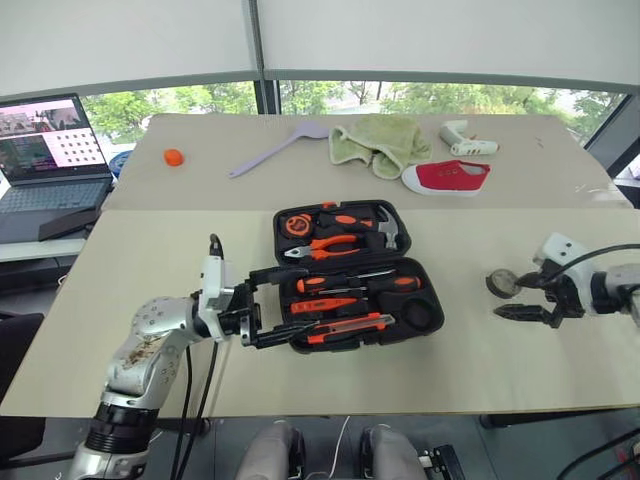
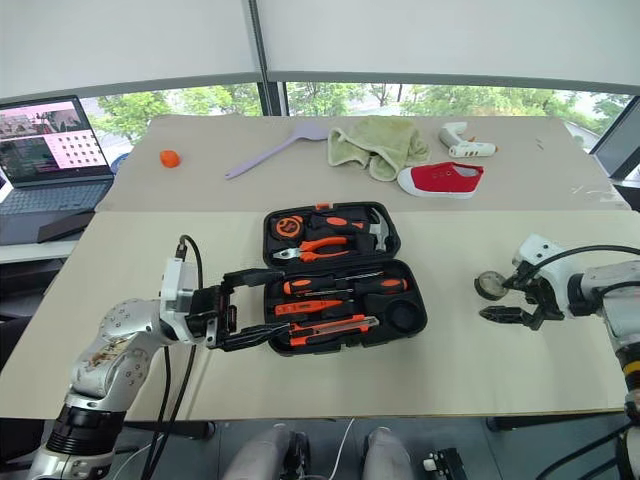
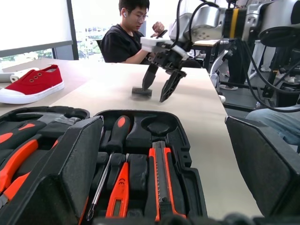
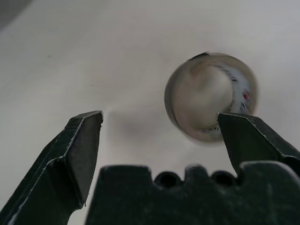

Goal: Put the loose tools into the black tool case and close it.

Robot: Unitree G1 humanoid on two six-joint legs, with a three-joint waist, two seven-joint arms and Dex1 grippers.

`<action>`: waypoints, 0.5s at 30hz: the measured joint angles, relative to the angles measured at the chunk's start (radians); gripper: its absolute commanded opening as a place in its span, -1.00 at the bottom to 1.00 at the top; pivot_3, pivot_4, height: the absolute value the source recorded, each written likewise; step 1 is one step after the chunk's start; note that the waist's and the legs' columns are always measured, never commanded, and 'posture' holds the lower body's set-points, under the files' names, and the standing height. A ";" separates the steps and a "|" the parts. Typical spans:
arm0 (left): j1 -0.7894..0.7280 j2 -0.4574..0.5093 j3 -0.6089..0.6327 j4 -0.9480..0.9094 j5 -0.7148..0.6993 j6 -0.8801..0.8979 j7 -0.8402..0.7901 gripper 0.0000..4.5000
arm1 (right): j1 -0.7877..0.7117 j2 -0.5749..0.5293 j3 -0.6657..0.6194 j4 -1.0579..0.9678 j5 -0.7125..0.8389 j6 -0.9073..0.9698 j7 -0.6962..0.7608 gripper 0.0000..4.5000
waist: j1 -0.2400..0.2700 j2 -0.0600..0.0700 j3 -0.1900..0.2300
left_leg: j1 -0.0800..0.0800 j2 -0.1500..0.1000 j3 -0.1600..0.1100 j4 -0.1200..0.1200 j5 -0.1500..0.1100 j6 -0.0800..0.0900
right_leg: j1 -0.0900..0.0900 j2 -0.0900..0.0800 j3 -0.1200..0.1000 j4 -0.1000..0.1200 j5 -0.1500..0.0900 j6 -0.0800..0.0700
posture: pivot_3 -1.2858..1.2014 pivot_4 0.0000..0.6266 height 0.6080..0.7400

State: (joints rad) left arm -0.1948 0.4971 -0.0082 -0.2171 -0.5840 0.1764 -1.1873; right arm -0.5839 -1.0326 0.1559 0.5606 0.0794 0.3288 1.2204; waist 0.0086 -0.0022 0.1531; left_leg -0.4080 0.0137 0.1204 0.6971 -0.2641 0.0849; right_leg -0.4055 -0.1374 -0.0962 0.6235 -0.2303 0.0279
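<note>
Item: small black tape roll (image 1: 500,283), lying flat on the beige bench well toward its right edge, apart from the black moulded-plastic hinged tool case (image 1: 425,300), which sits open near the bench's middle with the two black-orange screwdrivers (image 1: 350,284), slim orange screwdriver (image 1: 322,306) and orange-black utility knife (image 1: 345,326) already seated in its recesses.
Handling, as judged: light, stiff, round; liable to roll or skid if nudged; best pinched across its rim.
Right gripper (image 1: 521,313): fingers apart, poised just beside the roll, not gripping it.
Left gripper (image 1: 268,305): fingers spread wide at the case's left edge, holding nothing
</note>
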 measured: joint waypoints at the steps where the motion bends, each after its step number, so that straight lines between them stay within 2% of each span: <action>1: 0.003 -0.001 -0.002 -0.003 0.001 -0.001 0.001 1.00 | -0.022 0.017 0.017 0.021 -0.019 -0.012 0.006 0.40 | -0.001 0.000 0.000 | 0.000 0.000 0.000 0.000 0.000 0.000 | 0.000 0.000 0.000 0.000 0.000 0.000 | 0.03 -0.52 1.00; 10: 0.024 -0.005 -0.008 -0.006 0.011 -0.009 0.018 1.00 | -0.075 0.046 0.030 0.118 -0.078 -0.142 0.045 -0.98 | -0.001 0.000 0.000 | 0.001 0.000 0.000 0.000 0.001 -0.001 | 0.000 0.000 0.000 0.001 0.000 0.000 | 0.03 -0.52 1.00; 13: 0.034 -0.006 -0.008 -0.010 0.012 -0.020 0.018 1.00 | -0.078 0.046 0.026 0.093 -0.068 -0.152 0.087 -0.99 | -0.003 0.000 0.000 | 0.001 0.000 0.000 0.000 0.001 -0.002 | 0.000 0.000 0.000 0.001 0.000 0.000 | 0.03 -0.52 1.00; 14: 0.047 -0.002 -0.008 -0.011 0.014 -0.027 0.016 1.00 | -0.078 0.046 0.017 -0.017 -0.011 -0.112 0.166 -0.99 | -0.010 0.002 0.001 | 0.001 0.001 0.000 -0.001 0.001 -0.002 | -0.001 0.000 0.001 0.001 0.000 0.000 | 0.03 -0.52 1.00; 15: 0.047 -0.001 -0.009 -0.011 0.015 -0.027 0.016 1.00 | -0.079 0.046 0.015 -0.047 0.003 -0.105 0.181 -0.99 | -0.011 0.002 0.001 | 0.001 0.001 0.000 -0.001 0.001 -0.002 | -0.001 0.000 0.001 0.001 0.000 0.000 | 0.03 -0.52 1.00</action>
State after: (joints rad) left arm -0.1475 0.4960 -0.0172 -0.2279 -0.5690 0.1490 -1.1716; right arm -0.6629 -0.9871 0.1713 0.5137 0.0825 0.2240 1.4011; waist -0.0022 0.0003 0.1546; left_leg -0.4070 0.0146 0.1202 0.6962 -0.2630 0.0829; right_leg -0.4060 -0.1376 -0.0954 0.6246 -0.2300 0.0280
